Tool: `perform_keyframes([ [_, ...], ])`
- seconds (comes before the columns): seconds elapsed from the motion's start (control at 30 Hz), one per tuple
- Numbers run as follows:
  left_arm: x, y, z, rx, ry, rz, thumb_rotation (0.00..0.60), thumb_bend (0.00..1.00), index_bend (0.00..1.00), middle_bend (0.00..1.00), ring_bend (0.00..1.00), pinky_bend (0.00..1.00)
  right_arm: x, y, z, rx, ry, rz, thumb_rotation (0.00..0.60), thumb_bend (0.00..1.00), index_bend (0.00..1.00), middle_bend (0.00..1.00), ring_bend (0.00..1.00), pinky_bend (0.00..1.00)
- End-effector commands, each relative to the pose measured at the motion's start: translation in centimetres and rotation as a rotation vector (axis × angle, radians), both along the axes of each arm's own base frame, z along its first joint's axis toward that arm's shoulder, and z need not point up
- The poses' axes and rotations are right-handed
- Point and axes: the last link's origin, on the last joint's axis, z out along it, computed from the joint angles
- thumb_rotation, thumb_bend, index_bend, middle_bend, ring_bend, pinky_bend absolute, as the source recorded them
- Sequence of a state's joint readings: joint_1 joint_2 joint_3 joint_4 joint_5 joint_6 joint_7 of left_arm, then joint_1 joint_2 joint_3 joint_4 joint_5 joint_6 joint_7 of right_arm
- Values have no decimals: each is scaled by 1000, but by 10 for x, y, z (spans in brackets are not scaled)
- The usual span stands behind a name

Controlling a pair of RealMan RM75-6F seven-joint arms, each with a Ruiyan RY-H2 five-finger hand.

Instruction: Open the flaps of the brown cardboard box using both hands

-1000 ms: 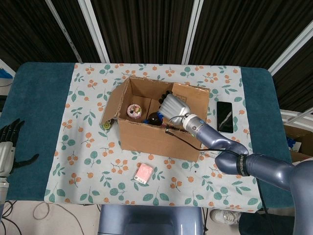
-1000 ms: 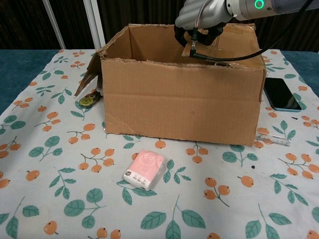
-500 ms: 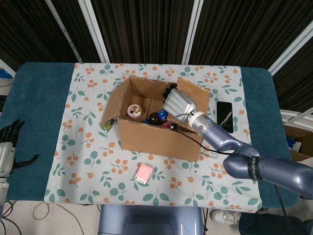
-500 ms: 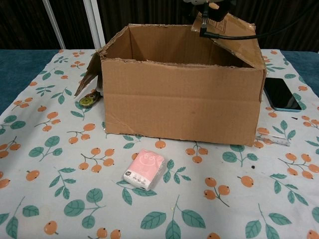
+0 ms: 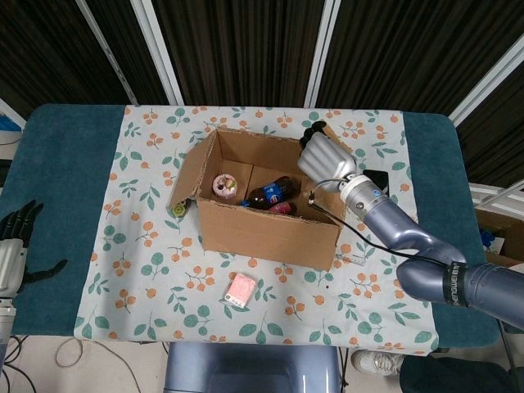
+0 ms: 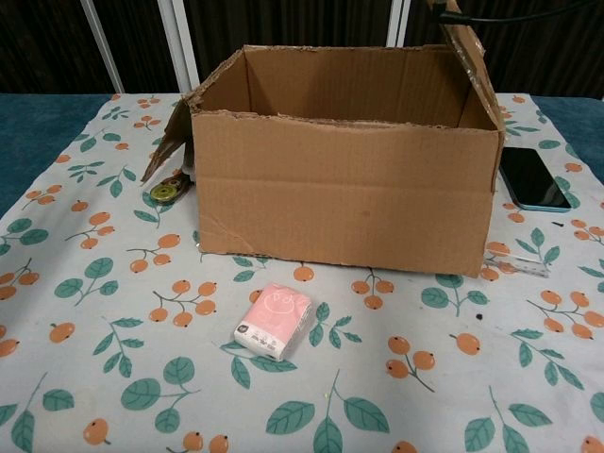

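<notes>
The brown corrugated cardboard box (image 5: 266,205) sits near the middle of the counter (image 5: 65,205) on a pale cloth printed with orange fruit and green leaves (image 5: 155,278). Its long axis runs left to right across the counter, slightly skewed, and its open top faces up. The left side flap (image 5: 190,173) is folded outward and down toward the cloth. The right side flap (image 6: 469,52) stands nearly upright at the box's right edge. The right hand (image 5: 325,155) is at that flap's top edge, fingers (image 5: 313,133) curled over it, gripping it. The left hand (image 5: 11,246) hovers over the counter's left end, fingers apart, holding nothing.

Inside the box lie a dark plastic bottle with a blue label (image 5: 270,192) and a round pink-topped item (image 5: 224,185). A black smartphone (image 6: 530,178) lies on the cloth just right of the box. A small pink tissue packet (image 6: 275,320) lies in front of the box.
</notes>
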State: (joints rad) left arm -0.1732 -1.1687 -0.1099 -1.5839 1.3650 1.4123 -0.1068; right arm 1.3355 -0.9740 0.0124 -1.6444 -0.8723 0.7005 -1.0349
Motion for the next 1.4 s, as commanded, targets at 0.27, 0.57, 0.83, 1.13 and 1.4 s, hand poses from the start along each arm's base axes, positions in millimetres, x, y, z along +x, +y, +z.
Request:
perform_keyframes([
  [0.27, 2, -1, -1, -2, -8, -1, 600, 126, 0, 0, 0, 2, -16, -3, 29, -88, 139, 13, 600, 1000, 464, 299, 237, 292],
  [0.57, 2, -1, 0, -3, -11, -1, 600, 126, 0, 0, 0, 3, -20, -5, 49, -123, 162, -18, 600, 1000, 464, 294, 235, 292],
  [0.83, 2, -1, -1, -7, -11, -1, 600, 125, 0, 0, 0, 2, -23, 4, 51, -93, 154, -20, 600, 1000, 452, 288, 233, 291],
  [1.13, 2, -2, -1, -7, -11, -1, 600, 125, 0, 0, 0, 2, -27, 9, 55, -82, 155, -19, 600, 1000, 434, 270, 229, 291],
  [1.4, 3, -2, 0, -7, -13, -4, 600, 125, 0, 0, 0, 2, -31, 14, 65, -94, 180, -15, 600, 1000, 433, 270, 229, 291],
])
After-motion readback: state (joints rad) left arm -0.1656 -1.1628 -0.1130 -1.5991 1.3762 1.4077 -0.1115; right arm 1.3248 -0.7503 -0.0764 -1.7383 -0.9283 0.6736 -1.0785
